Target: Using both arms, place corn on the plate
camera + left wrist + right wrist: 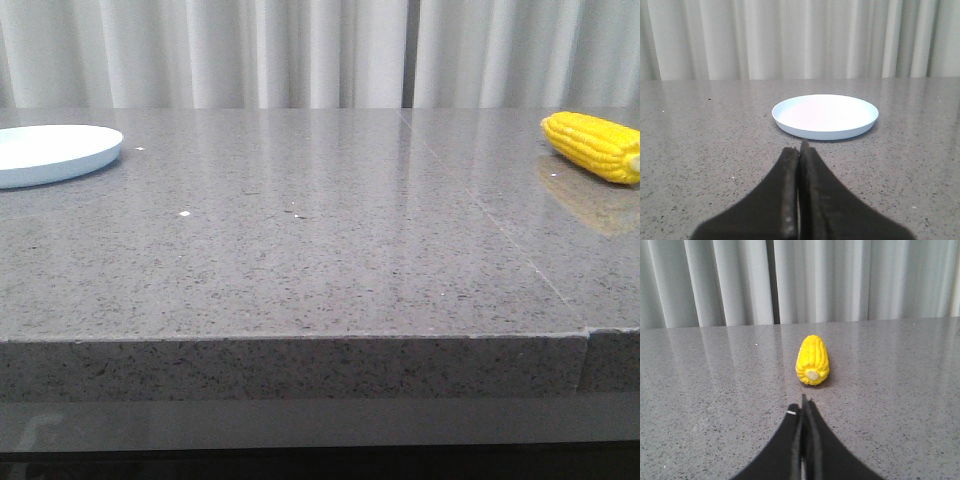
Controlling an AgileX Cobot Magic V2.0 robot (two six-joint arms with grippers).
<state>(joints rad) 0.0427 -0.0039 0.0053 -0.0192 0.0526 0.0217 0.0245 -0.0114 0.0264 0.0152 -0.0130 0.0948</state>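
The yellow corn (594,146) lies on its side at the far right of the grey stone table, its pale stub end facing my right gripper (802,407) in the right wrist view, corn (812,360) a short way ahead of the tips. That gripper is shut with nothing in it. The pale blue-white plate (60,153) sits empty at the far left of the table. In the left wrist view the plate (825,129) lies just beyond my left gripper (799,149), which is shut and empty. Neither arm shows in the front view.
A seam (500,225) runs through the tabletop right of centre, and the table's front edge (300,340) is close to the camera. White curtains (300,50) hang behind the table. A few small white specks (184,213) lie on the surface.
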